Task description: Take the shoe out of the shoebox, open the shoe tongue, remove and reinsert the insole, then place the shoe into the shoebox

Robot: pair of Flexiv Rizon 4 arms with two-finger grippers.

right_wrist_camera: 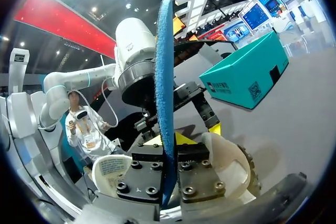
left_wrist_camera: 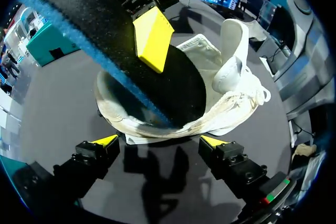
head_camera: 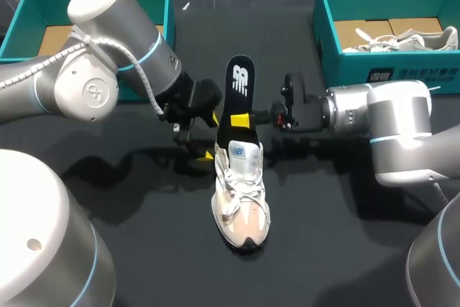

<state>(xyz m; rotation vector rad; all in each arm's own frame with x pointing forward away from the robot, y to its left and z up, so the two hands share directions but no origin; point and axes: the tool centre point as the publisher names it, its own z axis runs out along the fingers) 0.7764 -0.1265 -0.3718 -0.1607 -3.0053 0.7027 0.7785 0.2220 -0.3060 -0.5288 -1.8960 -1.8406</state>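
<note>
The shoe (head_camera: 241, 199) is standing out on the black table (head_camera: 345, 199), toe toward the near edge, with the insole (head_camera: 238, 88) sticking up out of the heel opening. The right gripper (head_camera: 242, 120) is pinching that insole from both sides. The left gripper (head_camera: 210, 136) sits just beside the heel, fingers spread wide, holding nothing.

A white logo stands on the black insole (head_camera: 237, 95), and the shoe (head_camera: 241, 192) carries a blue-marked label on its tongue. The shoebox (head_camera: 417, 70) at my right bears a dark label with white characters, too small to read.
</note>
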